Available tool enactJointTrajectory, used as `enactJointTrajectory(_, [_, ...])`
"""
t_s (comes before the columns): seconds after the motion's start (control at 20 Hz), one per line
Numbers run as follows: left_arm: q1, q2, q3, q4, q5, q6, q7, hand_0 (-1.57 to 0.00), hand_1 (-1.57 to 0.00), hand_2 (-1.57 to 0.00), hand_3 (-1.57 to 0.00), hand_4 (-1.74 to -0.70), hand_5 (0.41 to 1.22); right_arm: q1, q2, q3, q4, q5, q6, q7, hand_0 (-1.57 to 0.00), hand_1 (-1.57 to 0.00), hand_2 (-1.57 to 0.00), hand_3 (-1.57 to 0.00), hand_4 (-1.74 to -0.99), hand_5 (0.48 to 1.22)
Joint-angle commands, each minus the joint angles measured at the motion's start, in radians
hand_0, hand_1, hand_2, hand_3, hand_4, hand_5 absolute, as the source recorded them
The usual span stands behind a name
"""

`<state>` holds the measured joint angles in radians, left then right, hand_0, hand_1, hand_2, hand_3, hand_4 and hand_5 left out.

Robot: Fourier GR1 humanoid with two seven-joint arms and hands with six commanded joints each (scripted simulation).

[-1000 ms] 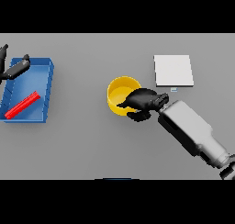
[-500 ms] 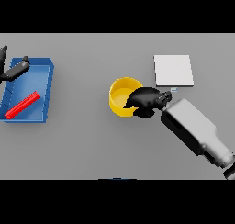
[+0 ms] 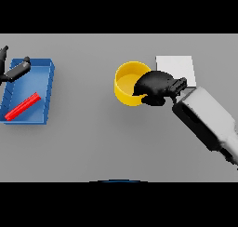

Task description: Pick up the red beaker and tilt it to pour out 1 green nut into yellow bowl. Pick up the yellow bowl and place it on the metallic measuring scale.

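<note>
One round yellow bowl [image 3: 129, 83] is gripped at its right rim by the curled right robot hand [image 3: 155, 86], ready for the flat metallic measuring scale [image 3: 175, 68] just beside it.

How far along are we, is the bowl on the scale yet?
Not yet. The right hand is curled round the right rim of the yellow bowl, which sits just left of the metallic scale, not on it. Whether a nut is inside cannot be seen. A red object lies in the blue tray, with the left hand at its far corner. Left: setting the bowl on the scale.
</note>
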<state>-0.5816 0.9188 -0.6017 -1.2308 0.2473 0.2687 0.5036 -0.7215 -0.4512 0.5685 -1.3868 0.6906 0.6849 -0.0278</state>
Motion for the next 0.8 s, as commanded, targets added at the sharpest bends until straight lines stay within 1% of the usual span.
enactJointTrajectory(0.0, [0.001, 0.003, 0.002, -0.008, 0.003, 0.001, -0.002, 0.0, 0.0, 0.0, 0.0, -0.8, 0.723, 0.0, 0.0, -0.012, -0.01, -0.01, 0.01, 0.022, -1.56, -1.56, -1.55, -1.29, -1.723, 1.219])
enactJointTrajectory(0.05, [0.003, -0.005, 0.003, 0.002, 0.003, 0.003, -0.016, 0.0, 0.0, 0.0, 0.0, -0.81, 0.723, 0.003, -0.003, -0.02, -0.02, -0.018, 0.017, 0.034, -1.57, -1.57, -1.55, -1.26, -1.721, 1.219])
enactJointTrajectory(0.1, [0.008, 0.004, 0.007, -0.003, 0.006, 0.001, -0.02, 0.0, 0.0, 0.0, 0.0, -0.81, 0.723, 0.007, -0.007, -0.025, -0.028, -0.024, 0.024, 0.039, -1.57, -1.57, -1.56, -1.25, -1.72, 1.219])
enactJointTrajectory(0.2, [0.008, 0.012, 0.002, -0.02, -0.002, 0.005, -0.01, 0.0, 0.0, 0.0, 0.0, -0.8, 0.723, 0.01, -0.035, -0.033, -0.046, -0.028, 0.028, 0.027, -1.57, -1.57, -1.56, -1.24, -1.719, 1.22])
enactJointTrajectory(0.25, [0.008, 0.015, 0.001, -0.024, -0.003, 0.007, -0.006, 0.0, 0.0, 0.0, 0.0, -0.8, 0.723, -0.012, -0.042, -0.039, -0.043, -0.025, 0.024, 0.019, -1.57, -1.57, -1.56, -1.24, -1.719, 1.22])
enactJointTrajectory(0.35, [0.001, 0.023, 0.01, -0.028, 0.007, 0.001, 0.004, 0.0, 0.0, 0.0, 0.0, -0.81, 0.735, -0.037, -0.063, -0.048, -0.01, -0.004, -0.014, -0.004, -1.57, -1.57, -1.57, -1.32, -1.72, 1.22])
enactJointTrajectory(0.4, [0.007, 0.018, 0.008, -0.028, 0.007, 0.003, -0.006, 0.0, 0.0, 0.0, 0.0, -0.81, 0.741, -0.053, -0.075, -0.062, 0.01, -0.004, -0.019, -0.005, -1.57, -1.57, -1.57, -1.33, -1.72, 1.221])
enactJointTrajectory(0.45, [0.013, 0.023, 0.007, -0.03, 0.005, 0.006, -0.001, 0.0, 0.0, 0.0, 0.0, -0.81, 0.742, -0.056, -0.083, -0.068, 0.028, 0.006, -0.036, 0.002, -1.57, -1.57, -1.57, -1.3, -1.72, 1.221])
enactJointTrajectory(0.5, [0.01, 0.022, 0.0, -0.044, -0.005, 0.017, 0.021, 0.0, 0.0, 0.0, 0.0, -0.8, 0.737, -0.064, -0.099, -0.078, 0.054, 0.011, -0.053, -0.013, -1.57, -1.57, -1.57, -1.27, -1.719, 1.221])
enactJointTrajectory(0.6, [0.01, 0.029, 0.0, -0.049, -0.006, 0.015, 0.032, 0.0, 0.0, 0.0, 0.0, -0.8, 0.735, -0.075, -0.11, -0.094, 0.116, 0.023, -0.093, -0.016, -1.57, -1.57, -1.57, -1.24, -1.72, 1.221])
enactJointTrajectory(0.7, [0.009, 0.031, -0.002, -0.071, -0.002, 0.019, 0.051, 0.0, 0.0, 0.0, 0.0, -0.81, 0.743, -0.083, -0.108, -0.116, 0.171, 0.012, -0.11, -0.016, -1.57, -1.57, -1.57, -1.22, -1.72, 1.221])
enactJointTrajectory(0.75, [0.003, 0.026, -0.006, -0.068, -0.005, 0.02, 0.069, 0.0, 0.0, 0.0, 0.0, -0.82, 0.75, -0.087, -0.114, -0.127, 0.2, 0.006, -0.112, -0.029, -1.57, -1.57, -1.57, -1.21, -1.72, 1.221])
